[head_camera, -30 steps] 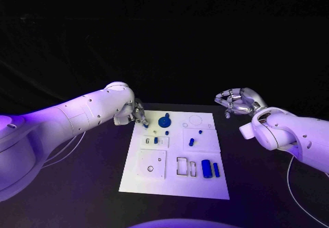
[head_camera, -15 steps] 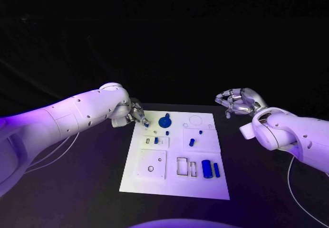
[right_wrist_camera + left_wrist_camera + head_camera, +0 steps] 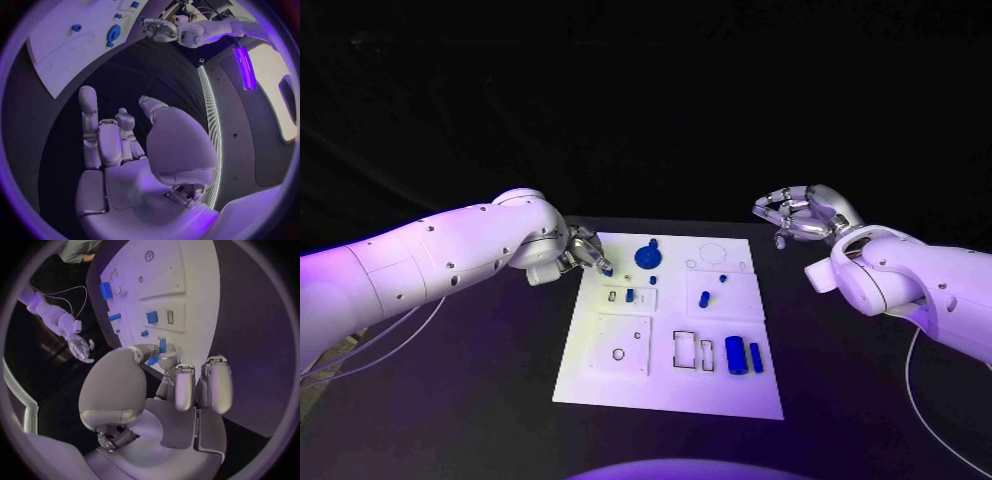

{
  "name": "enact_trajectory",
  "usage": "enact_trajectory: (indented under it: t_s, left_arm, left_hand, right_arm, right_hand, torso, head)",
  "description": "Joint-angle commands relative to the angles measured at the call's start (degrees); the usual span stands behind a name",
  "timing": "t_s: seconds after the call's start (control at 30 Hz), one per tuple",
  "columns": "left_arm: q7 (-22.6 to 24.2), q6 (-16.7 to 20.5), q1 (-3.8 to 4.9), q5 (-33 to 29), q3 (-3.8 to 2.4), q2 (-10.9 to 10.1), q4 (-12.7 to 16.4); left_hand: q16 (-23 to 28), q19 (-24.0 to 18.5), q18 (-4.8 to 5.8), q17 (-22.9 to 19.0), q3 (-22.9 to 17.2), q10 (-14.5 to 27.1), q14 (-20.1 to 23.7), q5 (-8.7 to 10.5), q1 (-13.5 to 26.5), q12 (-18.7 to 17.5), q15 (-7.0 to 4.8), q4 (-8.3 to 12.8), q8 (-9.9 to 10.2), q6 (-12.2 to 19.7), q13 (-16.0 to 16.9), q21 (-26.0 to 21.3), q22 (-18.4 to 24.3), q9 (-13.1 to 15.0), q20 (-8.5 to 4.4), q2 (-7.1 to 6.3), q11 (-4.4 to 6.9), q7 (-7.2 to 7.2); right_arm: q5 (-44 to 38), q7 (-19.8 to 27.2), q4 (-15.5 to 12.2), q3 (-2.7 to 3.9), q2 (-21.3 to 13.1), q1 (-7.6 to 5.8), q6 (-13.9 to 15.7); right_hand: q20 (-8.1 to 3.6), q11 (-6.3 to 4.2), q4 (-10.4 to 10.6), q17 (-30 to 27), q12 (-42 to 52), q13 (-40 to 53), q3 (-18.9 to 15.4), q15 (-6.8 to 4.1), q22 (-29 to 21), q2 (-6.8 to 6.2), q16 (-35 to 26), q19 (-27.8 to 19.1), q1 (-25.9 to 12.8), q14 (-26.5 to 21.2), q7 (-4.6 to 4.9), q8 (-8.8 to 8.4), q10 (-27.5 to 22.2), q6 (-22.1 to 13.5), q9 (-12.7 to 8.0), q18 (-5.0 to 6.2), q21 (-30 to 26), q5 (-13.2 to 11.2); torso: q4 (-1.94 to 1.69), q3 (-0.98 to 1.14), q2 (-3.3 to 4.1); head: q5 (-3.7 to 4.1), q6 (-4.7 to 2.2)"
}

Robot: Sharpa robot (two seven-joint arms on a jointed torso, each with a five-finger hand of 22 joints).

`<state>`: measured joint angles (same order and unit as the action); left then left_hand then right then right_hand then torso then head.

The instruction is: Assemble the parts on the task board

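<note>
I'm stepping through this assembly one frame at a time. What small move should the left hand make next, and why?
Probably ease the left hand down toward the task board. It pinches a small blue part at the board's far left corner, so seating it seems next. The right hand hangs idle off the board.

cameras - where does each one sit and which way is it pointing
Head view: on the head, looking down at the task board; both arms enter, left hand, right hand.
Left wrist view: behind the left hand, which pinches a small blue part over the board.
Right wrist view: behind the empty right hand, beside the board's far corner.
Shared: board and round blue part.
</note>
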<state>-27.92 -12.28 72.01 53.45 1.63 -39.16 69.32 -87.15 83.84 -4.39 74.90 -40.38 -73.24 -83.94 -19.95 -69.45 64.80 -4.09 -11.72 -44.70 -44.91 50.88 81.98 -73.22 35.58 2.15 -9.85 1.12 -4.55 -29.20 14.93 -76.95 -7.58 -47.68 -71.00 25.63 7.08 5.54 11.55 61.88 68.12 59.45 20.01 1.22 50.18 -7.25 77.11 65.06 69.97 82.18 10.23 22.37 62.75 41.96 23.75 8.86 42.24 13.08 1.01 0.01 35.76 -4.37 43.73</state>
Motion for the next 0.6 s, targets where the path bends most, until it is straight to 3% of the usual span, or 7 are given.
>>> enact_trajectory:
  t_s: [0.03,0.33,0.6]
  left_arm:
    - [0.82,3.22,-0.42,1.83,-0.01,-0.58,1.52]
    - [0.06,1.31,-1.55,3.76,0.12,-1.19,3.66]
    - [-0.62,-1.54,-1.81,3.84,0.17,-0.81,4.15]
  left_hand:
    - [-0.08,0.04,1.07,8.61,-7.56,-0.49,-4.5,-0.36,0.43,0.36,-0.42,7.01,-0.21,-1.48,0.27,0.41,-0.26,9.08,-0.34,0.06,-0.07,1.13]
    - [-0.25,0.19,1.14,8.96,-8.38,-0.89,-4.59,-0.68,0.95,0.54,-0.54,7.44,-0.31,-1.83,0.48,0.6,-0.64,9.14,-0.46,-0.36,0.06,1.27]
    - [-0.31,0.25,1.17,9.07,-8.63,-0.96,-4.62,-0.87,1.13,0.51,-0.58,7.6,-0.33,-1.94,0.43,0.66,-0.77,9.15,-0.49,-0.53,0.1,1.3]
  right_arm:
    - [-0.92,0.5,-0.14,0.0,-0.06,0.09,-0.59]
    - [-1.45,0.63,-0.15,-0.01,-0.12,0.25,-0.51]
    - [-1.66,0.67,-0.12,-0.01,-0.08,0.31,-0.5]
  right_hand:
    - [-0.05,-0.05,0.22,0.03,0.39,-0.02,0.05,-0.15,-0.01,0.3,-0.3,-0.15,-0.12,-0.26,0.08,0.25,-0.06,-0.49,0.05,1.0,-0.19,0.35]
    - [-0.06,-0.05,0.3,-0.08,0.34,-0.15,-0.01,-0.16,-0.09,0.31,-0.36,-0.17,-0.09,-0.29,0.08,0.33,-0.14,-0.52,0.05,1.01,-0.33,0.49]
    - [-0.06,-0.05,0.3,-0.08,0.34,-0.15,-0.01,-0.16,-0.09,0.31,-0.36,-0.17,-0.09,-0.29,0.08,0.33,-0.14,-0.52,0.05,1.01,-0.33,0.49]
  torso:
    - [-0.09,-0.04,-0.15]
    - [0.0,-0.03,-0.01]
    - [0.09,-0.01,0.06]
  head:
    - [-0.04,-0.02]
    - [-0.22,-0.05]
    - [-0.26,-0.04]
